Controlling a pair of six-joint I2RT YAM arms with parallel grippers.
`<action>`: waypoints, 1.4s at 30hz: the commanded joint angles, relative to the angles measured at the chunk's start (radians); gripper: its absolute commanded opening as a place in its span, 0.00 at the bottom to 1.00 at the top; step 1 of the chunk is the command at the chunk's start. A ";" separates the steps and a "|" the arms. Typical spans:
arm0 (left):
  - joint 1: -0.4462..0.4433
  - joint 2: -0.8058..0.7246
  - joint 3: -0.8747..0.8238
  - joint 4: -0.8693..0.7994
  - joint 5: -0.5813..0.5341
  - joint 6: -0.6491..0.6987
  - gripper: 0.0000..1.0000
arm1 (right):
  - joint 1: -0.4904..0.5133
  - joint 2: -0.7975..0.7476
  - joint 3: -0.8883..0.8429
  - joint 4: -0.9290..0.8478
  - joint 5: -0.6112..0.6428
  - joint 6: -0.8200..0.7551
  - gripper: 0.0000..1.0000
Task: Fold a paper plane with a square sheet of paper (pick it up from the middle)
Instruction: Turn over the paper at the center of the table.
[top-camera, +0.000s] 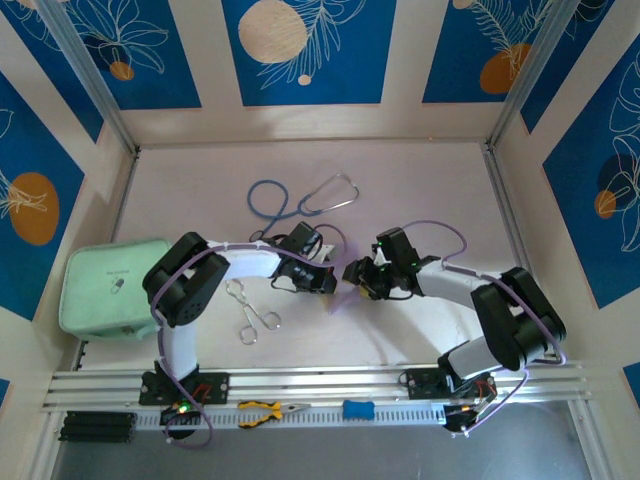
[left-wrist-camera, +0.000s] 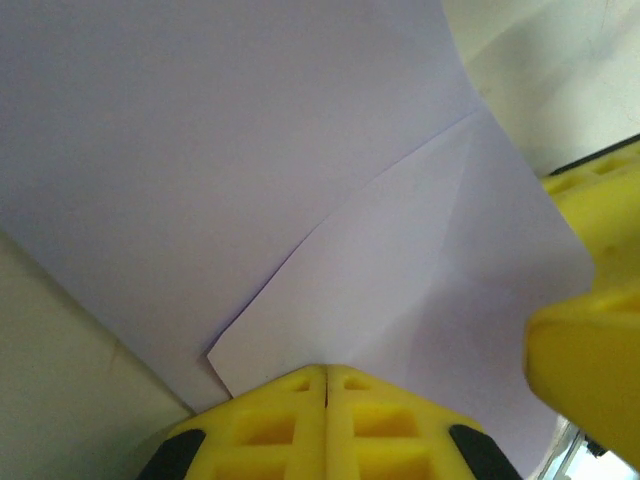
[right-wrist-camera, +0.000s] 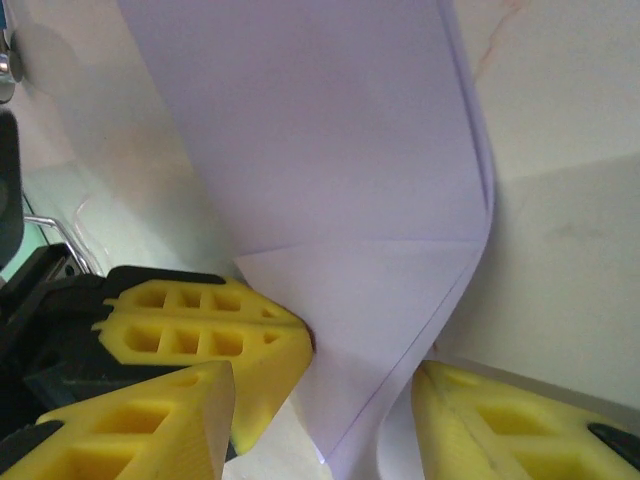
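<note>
Lilac, thin, light and limp, the square sheet of paper will likely buckle or tear if tugged, so a pinch on a folded edge looks safest. At lower centre of the left wrist view the left gripper is clamped on it, the sheet fanning up across the frame with 1 diagonal fold. Along the bottom of the right wrist view the right gripper stands apart, the sheet's lower edge hanging between its 2 fingers.
</note>
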 joint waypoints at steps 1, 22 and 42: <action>-0.010 -0.005 -0.023 -0.046 -0.011 -0.003 0.00 | -0.018 0.012 0.018 0.023 -0.033 -0.021 0.51; -0.010 -0.023 -0.027 -0.033 -0.011 -0.015 0.00 | -0.103 0.091 -0.038 0.190 -0.091 -0.039 0.36; -0.010 -0.085 -0.056 0.056 0.012 -0.058 0.07 | -0.136 0.099 -0.069 0.261 -0.159 -0.112 0.10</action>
